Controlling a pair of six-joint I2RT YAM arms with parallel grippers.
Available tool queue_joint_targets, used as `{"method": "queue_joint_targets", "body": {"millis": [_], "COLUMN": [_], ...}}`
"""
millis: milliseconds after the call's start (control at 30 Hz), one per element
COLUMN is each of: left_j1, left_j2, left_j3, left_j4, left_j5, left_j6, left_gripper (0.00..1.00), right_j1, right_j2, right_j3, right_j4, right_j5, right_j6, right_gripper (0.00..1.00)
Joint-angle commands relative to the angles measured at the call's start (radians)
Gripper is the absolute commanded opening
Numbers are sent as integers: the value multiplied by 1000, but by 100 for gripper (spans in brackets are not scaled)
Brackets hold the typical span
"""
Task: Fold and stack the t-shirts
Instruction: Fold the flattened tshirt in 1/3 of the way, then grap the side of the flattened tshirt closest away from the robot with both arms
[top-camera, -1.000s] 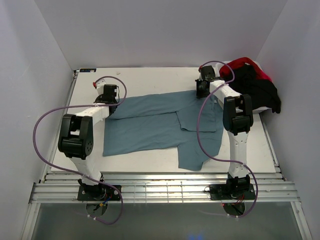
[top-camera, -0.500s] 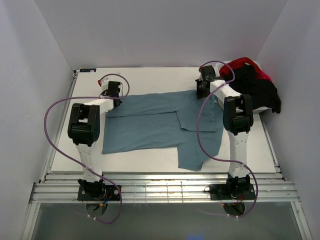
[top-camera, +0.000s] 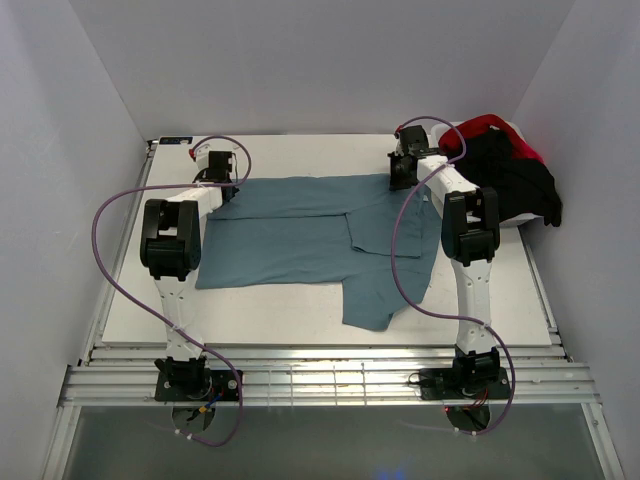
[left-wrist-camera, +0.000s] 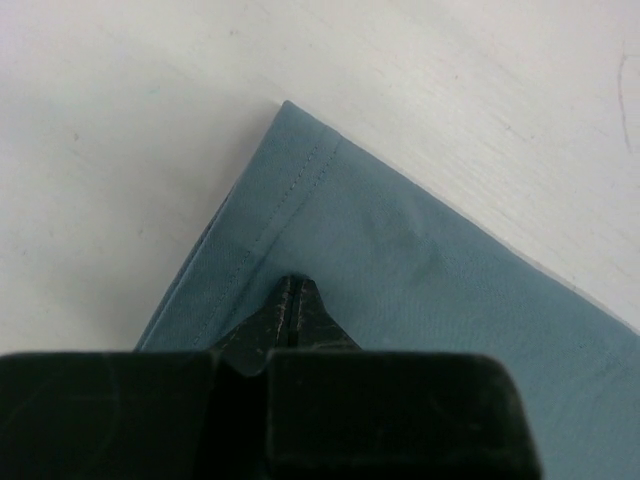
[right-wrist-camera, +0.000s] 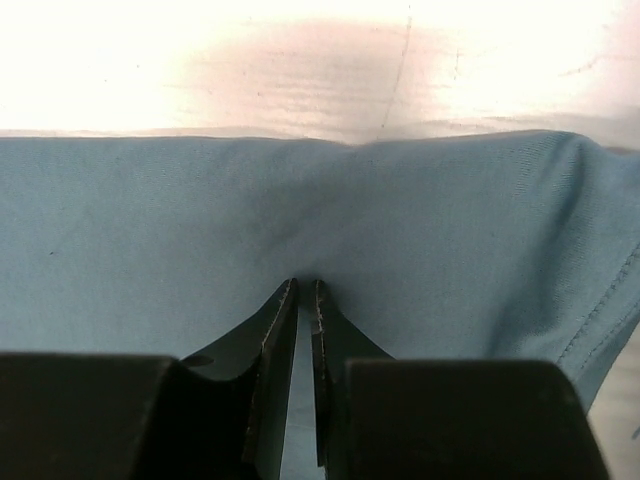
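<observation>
Top external view: teal shirt (top-camera: 300, 235) sits farther back, spread for folding; left gripper (left-wrist-camera: 294, 287), right gripper (right-wrist-camera: 305, 287) clenched on its far edge.

The left arm (top-camera: 165, 240) and right arm (top-camera: 470, 228) are alike: white tubular links, chunky black joint housings, black base mounts. A loose purple cable (top-camera: 100, 212) loops along each. Their fingers (right-wrist-camera: 272, 350) are matte black wedges tapering from blocky black bodies.
</observation>
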Motion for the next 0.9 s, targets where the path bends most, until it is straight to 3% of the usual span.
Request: {"method": "queue_joint_targets", "body": {"millis": [0,133,267,300,333,367,400,433,500,533,700,867], "left_j1": [17,17,9,-3,-12,-23,-48,-61,-100,-112,-204,-230], "left_j2": [50,4,-84,-147,-185,-227,-318,-368,-455,-530,-703,-822], "left_j3": [12,-2,35,22,10,-7,-60,-88,-126,-154,-307,-571], "left_j4": [-32,60,117,137,158,222,253,302,307,286,151,-35], "left_j5": [38,20,1,-22,-39,-58,-80,-106,-123,-144,-209,-229], "left_j6": [29,61,107,124,143,178,198,215,229,233,116,-43], "left_gripper": [0,0,13,37,51,62,73,77,78,78,75,69], "right_j1": [-6,-10,-16,-16,-16,-16,-15,-15,-10,-9,19,86], "right_j2": [91,28,-113,-155,-249,-298,-355,-471,-591,-701,-965,-1104], "right_j3": [5,-30,-52,-85,-107,-136,-174,-263,-361,-451,-677,-945], "right_j4": [-54,68,157,196,211,225,245,285,312,317,208,130], "right_j5": [16,-3,-9,-12,-13,-23,-49,-53,-52,-50,-49,29], "right_j6": [2,-11,-33,-49,-52,-56,-63,-73,-75,-66,2,77], "right_gripper": [18,24,34,41,46,50,60,73,84,85,82,77]}}
